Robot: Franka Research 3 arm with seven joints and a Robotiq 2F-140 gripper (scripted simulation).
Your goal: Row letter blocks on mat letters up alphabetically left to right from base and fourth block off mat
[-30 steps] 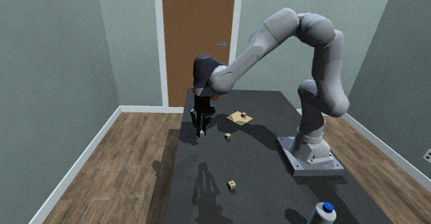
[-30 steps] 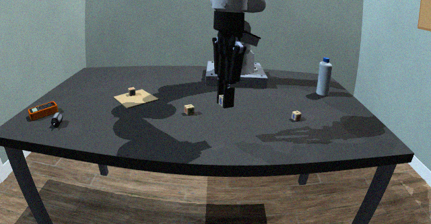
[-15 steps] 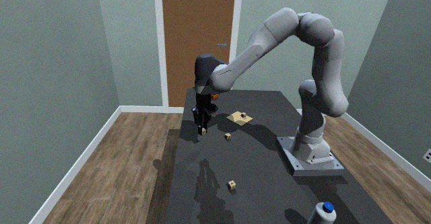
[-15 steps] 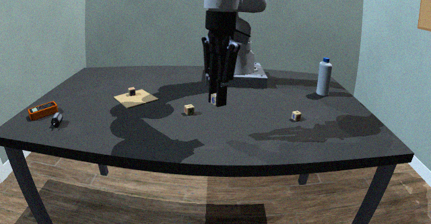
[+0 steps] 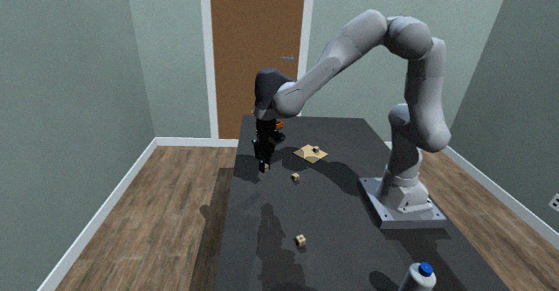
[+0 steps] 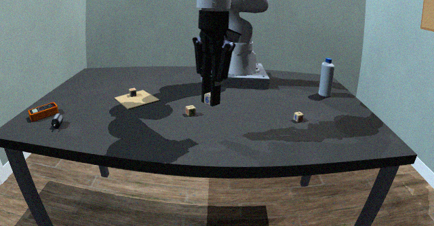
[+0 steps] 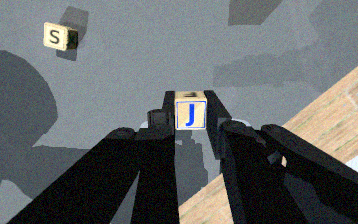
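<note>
Claw (image 5: pixel 265 168) (image 6: pixel 211 98) (image 7: pixel 189 105) points downward, gripping 1 block (image 5: pixel 265 168) (image 6: pixel 207 98) (image 7: pixel 190 114) above the table (image 5: pixel 336 221) (image 6: pixel 237 151) (image 7: pixel 125 60).

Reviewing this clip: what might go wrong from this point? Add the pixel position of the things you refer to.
The J block (image 5: pixel 265 168) (image 6: pixel 207 98) (image 7: pixel 190 115) hangs in the pincer (image 5: pixel 265 167) (image 6: pixel 211 98) (image 7: pixel 189 105) above the table (image 5: pixel 341 221) (image 6: pixel 237 151) (image 7: pixel 130 60), so a slip could drop and turn it. When placed, it might knock the block already on the mat (image 5: pixel 317 153) (image 6: pixel 132 92).

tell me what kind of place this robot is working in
Probably a small indoor room set up as a robot workspace: pale green walls with a brown door, a wood-plank floor, and a dark rectangular table carrying a bolted-down grey robot arm.
</note>
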